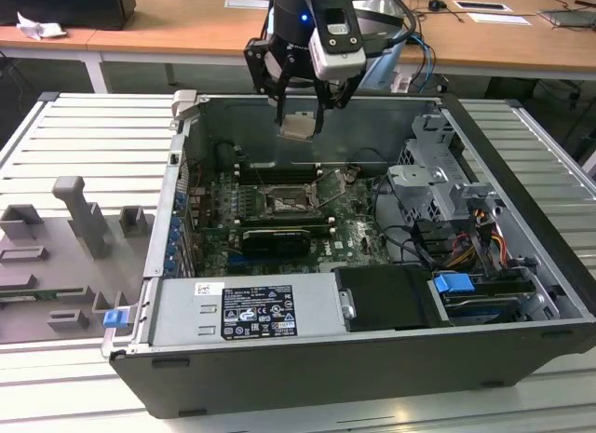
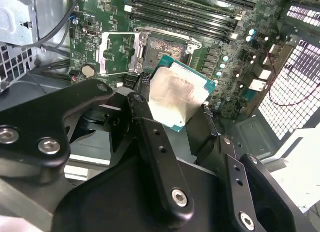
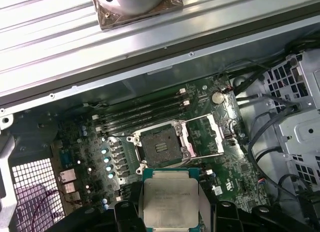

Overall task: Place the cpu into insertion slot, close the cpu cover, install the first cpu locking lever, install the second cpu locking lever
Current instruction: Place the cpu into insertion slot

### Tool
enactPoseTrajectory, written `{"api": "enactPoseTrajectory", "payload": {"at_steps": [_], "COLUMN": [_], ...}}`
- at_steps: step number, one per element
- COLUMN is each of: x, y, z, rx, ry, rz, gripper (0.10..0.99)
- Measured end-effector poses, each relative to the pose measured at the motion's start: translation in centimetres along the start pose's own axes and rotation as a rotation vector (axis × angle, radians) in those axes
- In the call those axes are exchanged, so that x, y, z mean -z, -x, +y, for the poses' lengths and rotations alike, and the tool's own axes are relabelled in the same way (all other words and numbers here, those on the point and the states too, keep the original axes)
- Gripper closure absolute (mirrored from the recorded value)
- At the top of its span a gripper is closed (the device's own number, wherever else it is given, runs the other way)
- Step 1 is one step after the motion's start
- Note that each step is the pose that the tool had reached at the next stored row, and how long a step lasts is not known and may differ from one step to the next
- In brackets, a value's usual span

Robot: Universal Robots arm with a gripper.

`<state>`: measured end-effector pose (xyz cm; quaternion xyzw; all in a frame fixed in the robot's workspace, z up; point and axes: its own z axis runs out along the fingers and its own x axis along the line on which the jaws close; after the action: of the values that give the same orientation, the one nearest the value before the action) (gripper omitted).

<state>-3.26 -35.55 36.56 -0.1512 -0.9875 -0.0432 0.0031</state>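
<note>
My gripper [image 1: 298, 123] hangs above the open computer case, shut on the cpu [image 1: 298, 127], a flat square chip with a pale silvery face. In both wrist views the cpu [image 2: 177, 95] [image 3: 170, 199] sits clamped by its edges between the black fingers [image 2: 142, 110]. Below it on the green motherboard lies the insertion slot [image 1: 282, 202] [image 3: 160, 142] [image 2: 167, 46], its dark centre bare. The cpu cover [image 3: 206, 134] [image 2: 117, 55] is swung open and lies beside the slot. The chip is well above the board and touches nothing but the fingers.
Long black memory slots [image 3: 140, 112] run just behind the insertion slot. A black card [image 1: 275, 239] lies in front of it. The drive cage [image 1: 438, 172] and cables [image 1: 400, 237] crowd the exterior view's right. Grey fixtures [image 1: 84, 219] stand outside the case at the left.
</note>
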Motion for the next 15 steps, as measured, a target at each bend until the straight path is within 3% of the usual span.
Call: {"api": "enactPoseTrajectory", "payload": {"at_steps": [15], "x": [-0.48], "y": [0.01], "z": [-0.05], "rx": [-0.064], "ry": [-0.004], "rz": [-0.0070], "gripper": [0.553]}}
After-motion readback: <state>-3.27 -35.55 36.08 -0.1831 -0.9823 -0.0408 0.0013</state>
